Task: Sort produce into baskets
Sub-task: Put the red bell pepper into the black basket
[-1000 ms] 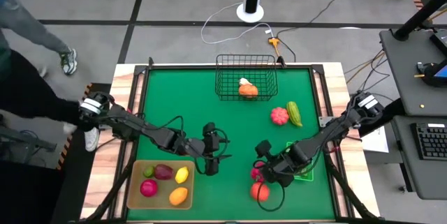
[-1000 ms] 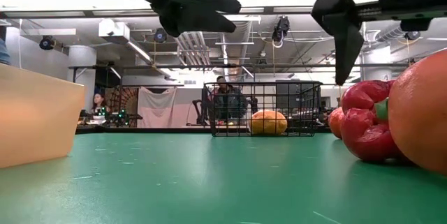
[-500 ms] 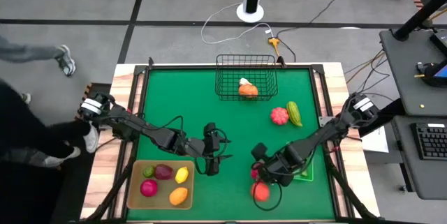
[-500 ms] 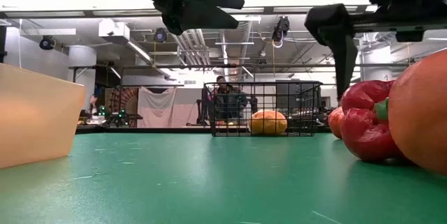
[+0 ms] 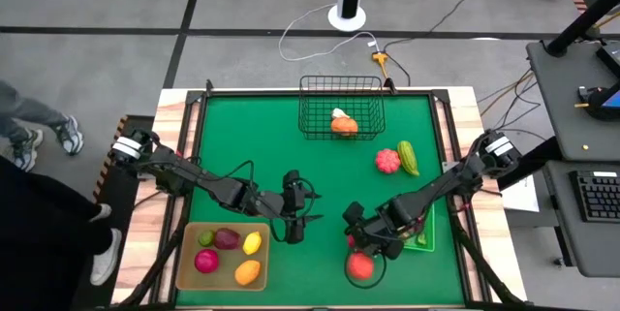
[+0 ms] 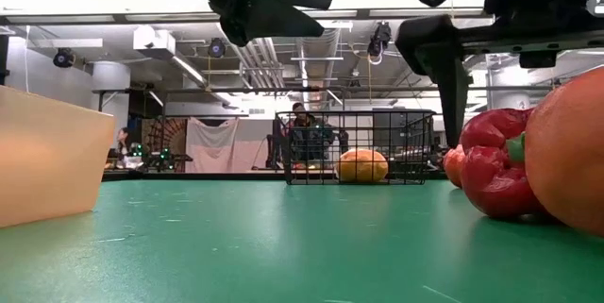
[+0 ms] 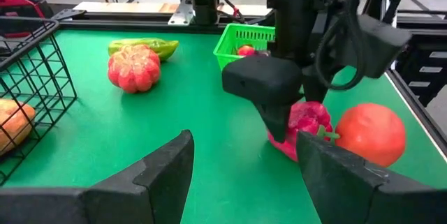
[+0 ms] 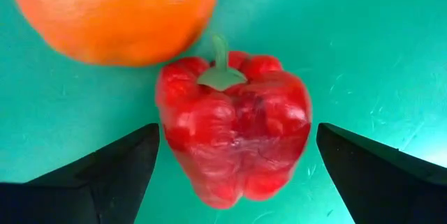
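We found the right gripper [image 5: 363, 240] hovering over the red pepper [image 8: 234, 130] near the front edge of the green table [image 5: 252, 146], its jaws spread wide to either side of the pepper and not touching it. An orange fruit [image 8: 112, 11] lay just beside the pepper, nearer the front edge. The left gripper [image 5: 292, 224] hung above bare mat just off the tan tray [image 5: 189, 272] in the front left corner, its jaws apart and holding nothing. That tray held five pieces: green, purple, yellow, pink and orange. The black wire basket [image 5: 341, 108] stood at the middle of the back edge with an orange piece [image 5: 343, 125] inside. A pink pumpkin-shaped piece [image 5: 387, 161] and a green vegetable [image 5: 409, 157] lay side by side toward the right edge, and the green bin [image 7: 246, 39] sat near the right edge behind the right arm.
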{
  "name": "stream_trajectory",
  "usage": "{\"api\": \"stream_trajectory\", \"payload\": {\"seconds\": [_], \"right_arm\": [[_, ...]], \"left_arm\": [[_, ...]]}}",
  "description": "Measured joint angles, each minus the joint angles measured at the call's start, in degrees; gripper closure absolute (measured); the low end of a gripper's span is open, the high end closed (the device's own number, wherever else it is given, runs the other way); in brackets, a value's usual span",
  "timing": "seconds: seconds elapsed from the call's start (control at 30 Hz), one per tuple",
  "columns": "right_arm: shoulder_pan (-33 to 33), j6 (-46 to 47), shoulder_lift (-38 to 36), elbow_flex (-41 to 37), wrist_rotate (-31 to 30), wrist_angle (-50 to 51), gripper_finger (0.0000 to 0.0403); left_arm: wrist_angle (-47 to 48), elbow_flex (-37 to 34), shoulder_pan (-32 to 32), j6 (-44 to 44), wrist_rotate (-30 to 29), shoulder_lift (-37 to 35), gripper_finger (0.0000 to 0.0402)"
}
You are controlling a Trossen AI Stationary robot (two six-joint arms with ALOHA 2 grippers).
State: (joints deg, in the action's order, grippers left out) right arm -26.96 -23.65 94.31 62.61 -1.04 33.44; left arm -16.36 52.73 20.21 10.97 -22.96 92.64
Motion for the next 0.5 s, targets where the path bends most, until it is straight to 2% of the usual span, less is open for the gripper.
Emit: {"api": "stream_trajectory", "payload": {"seconds": [0.2,0.5], "right_arm": [[1.28,0.85,0.60,-0.02,1.51,-0.58,0.0039],[1.89,-1.04,0.77,0.00,2.89,-0.56,0.0157]], "left_arm": [[-0.32,0.00,-0.02,-0.01,0.00,0.00,0.0169],[-0.37,0.00,-0.05,-0.39,0.00,0.00,0.0169]]}}
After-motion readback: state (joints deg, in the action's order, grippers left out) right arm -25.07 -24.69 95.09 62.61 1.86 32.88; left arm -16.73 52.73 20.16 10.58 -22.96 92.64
